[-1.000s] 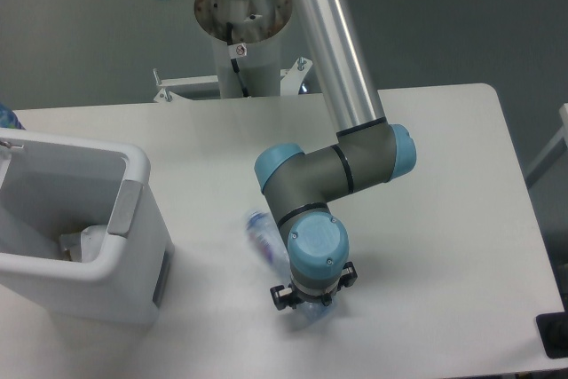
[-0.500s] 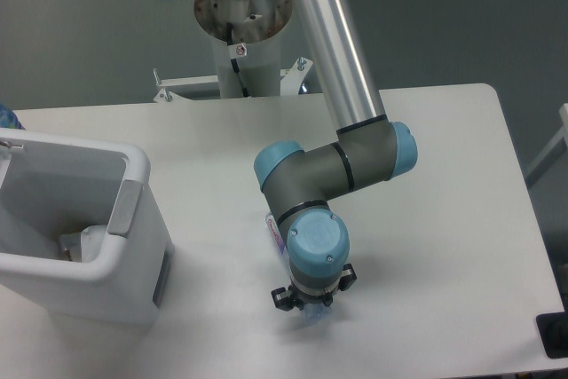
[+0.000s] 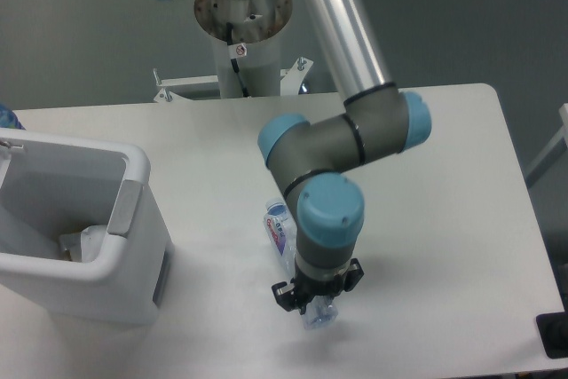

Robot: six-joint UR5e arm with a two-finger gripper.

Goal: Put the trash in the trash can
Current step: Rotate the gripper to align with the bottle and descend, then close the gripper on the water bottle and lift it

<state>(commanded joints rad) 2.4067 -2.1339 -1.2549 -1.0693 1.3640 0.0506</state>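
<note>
A clear plastic bottle (image 3: 280, 230) with a red-blue label lies slanted under my wrist. Its label end points up-left and its clear end pokes out below the gripper. My gripper (image 3: 316, 301) sits over the bottle's lower part and looks shut on it, though the wrist hides most of the fingers. The white trash can (image 3: 133, 219) with a grey handle strip stands at the left, well apart from the gripper. Inside the can lies a crumpled white wrapper (image 3: 91, 241).
The arm's base column (image 3: 241, 51) rises behind the table's far edge. A blue object (image 3: 5, 117) shows at the left border behind the can. A dark item (image 3: 555, 336) sits off the table's front right corner.
The wrist has risen toward the camera and shifted slightly right. The bottle, blurred and swinging a second ago, now stands out sharply, with more of its label end showing.
</note>
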